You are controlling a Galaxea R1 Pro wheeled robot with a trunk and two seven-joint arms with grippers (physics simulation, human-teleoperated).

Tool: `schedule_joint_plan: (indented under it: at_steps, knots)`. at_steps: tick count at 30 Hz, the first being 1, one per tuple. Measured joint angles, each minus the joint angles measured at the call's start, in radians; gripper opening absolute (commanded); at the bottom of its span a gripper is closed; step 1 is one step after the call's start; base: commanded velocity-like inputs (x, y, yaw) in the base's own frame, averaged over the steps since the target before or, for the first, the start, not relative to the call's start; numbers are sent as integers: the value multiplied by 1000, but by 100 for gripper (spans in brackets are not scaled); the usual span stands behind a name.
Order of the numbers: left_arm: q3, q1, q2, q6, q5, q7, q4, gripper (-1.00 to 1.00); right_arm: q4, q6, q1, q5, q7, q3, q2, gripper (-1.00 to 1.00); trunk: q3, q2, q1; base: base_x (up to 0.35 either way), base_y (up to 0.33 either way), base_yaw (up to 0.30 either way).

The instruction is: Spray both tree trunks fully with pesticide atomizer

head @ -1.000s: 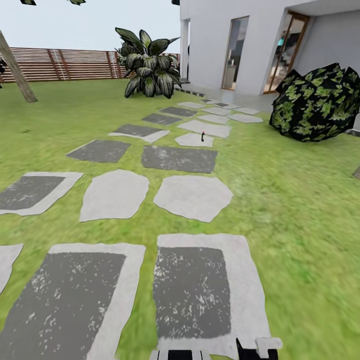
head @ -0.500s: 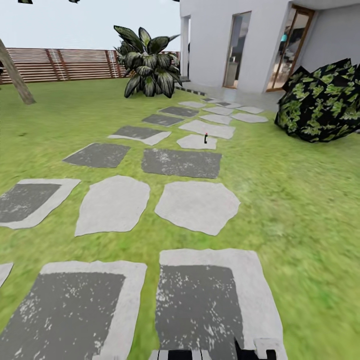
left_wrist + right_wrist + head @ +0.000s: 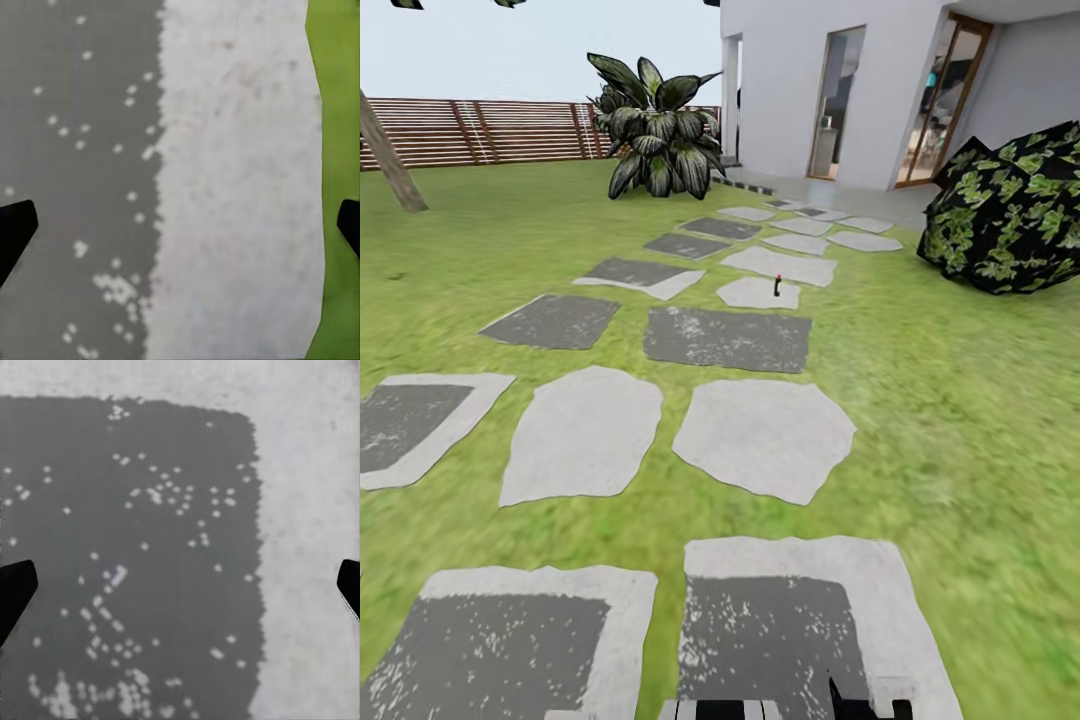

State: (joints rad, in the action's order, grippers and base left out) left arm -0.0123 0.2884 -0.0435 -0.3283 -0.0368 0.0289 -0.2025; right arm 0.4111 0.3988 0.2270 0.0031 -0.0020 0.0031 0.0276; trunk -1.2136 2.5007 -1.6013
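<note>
Approach step: both grippers, left (image 3: 180, 225) and right (image 3: 180, 585), hang spread wide and empty over grey paving stones (image 3: 765, 435). Farther on, the tiny dark pesticide atomizer (image 3: 777, 286) stands upright (red-tipped) on a pale stone; next, drive closer.

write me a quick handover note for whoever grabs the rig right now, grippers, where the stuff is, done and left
Left gripper: open, empty, over a stepping stone's edge beside grass.
Right gripper: open, empty, over a dark stepping stone.
Pesticide atomizer: upright on a pale stone well ahead along the path, just right of centre, not yet picked up.
One tree trunk leans at far left by the fence; the second tree is out of view.
Done: nothing sprayed as far as the pictures show.
Left: drive to the atomizer, grasp it, spray both trunks.
</note>
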Motion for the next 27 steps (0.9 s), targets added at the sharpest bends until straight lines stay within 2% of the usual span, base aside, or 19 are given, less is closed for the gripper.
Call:
schedule_joint_plan:
  at_steps: [27]
  knots:
    - [-2,0,1,0,0,-1,0,100,-2,0,0,0,0,0,0,100,0,0,0,340,80,0]
